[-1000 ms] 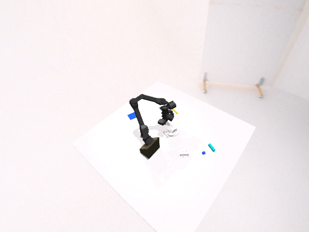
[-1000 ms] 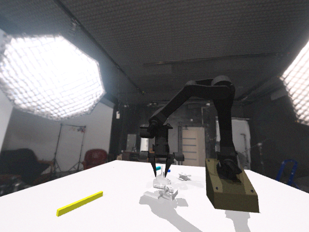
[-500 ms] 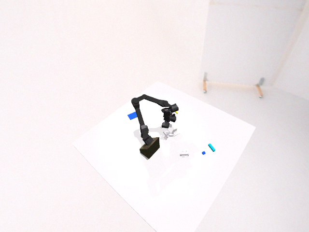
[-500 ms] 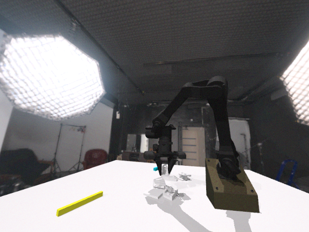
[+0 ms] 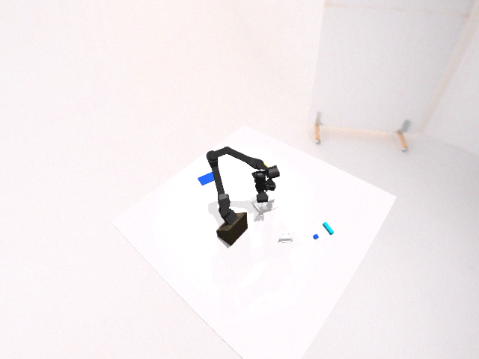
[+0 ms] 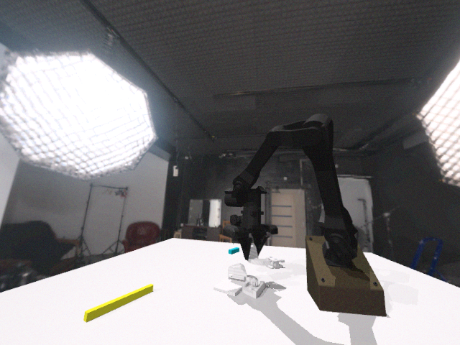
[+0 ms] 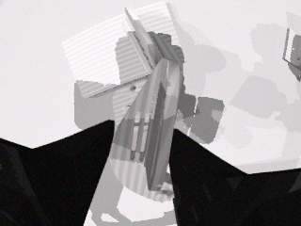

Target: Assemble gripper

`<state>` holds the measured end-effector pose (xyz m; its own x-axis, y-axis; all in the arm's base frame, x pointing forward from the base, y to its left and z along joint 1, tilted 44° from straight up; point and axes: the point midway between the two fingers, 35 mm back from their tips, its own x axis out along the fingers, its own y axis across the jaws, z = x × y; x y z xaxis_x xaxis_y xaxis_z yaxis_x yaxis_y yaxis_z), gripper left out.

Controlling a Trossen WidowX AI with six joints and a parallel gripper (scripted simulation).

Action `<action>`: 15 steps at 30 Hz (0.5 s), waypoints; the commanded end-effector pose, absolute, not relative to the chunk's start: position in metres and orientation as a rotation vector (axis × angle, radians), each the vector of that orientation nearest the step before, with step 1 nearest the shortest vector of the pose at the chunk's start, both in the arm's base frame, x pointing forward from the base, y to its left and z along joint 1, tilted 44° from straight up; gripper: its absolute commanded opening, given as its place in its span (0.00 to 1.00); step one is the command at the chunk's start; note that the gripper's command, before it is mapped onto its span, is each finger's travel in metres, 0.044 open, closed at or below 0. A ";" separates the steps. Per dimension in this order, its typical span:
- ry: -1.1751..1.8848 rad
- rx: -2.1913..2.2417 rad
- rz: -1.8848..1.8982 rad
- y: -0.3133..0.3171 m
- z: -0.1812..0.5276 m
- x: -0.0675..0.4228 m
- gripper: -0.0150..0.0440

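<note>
My gripper (image 6: 252,256) (image 7: 142,131) points down, shut on a pale ridged part (image 7: 160,101) with slots and a rounded end. I cannot tell for sure whether this part is a jaw. In the exterior view it is beyond the white gripper base (image 6: 255,290), low over the table. A pale part with a rounded top (image 6: 236,272) stands up beside the base, and a flat pale piece (image 6: 226,288) lies at its left. Another small white part (image 5: 285,237) (image 6: 275,262) lies apart. Pins, teeth and any meshing are too small or covered to tell.
A yellow bar (image 6: 118,302) lies left of the base in the exterior view. A cyan bar (image 5: 328,227) (image 6: 233,250) and a small blue cube (image 5: 315,236) lie past the separate white part. A blue plate (image 5: 206,178) is beside the arm. The arm stands on a brown block (image 5: 233,232) (image 6: 348,297).
</note>
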<state>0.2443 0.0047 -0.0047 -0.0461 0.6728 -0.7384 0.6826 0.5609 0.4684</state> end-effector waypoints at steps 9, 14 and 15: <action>1.697 0.964 0.200 -0.009 -0.019 0.229 0.48; 1.670 0.892 0.291 -0.014 -0.024 0.222 0.48; 1.665 0.880 0.306 -0.014 -0.025 0.221 0.48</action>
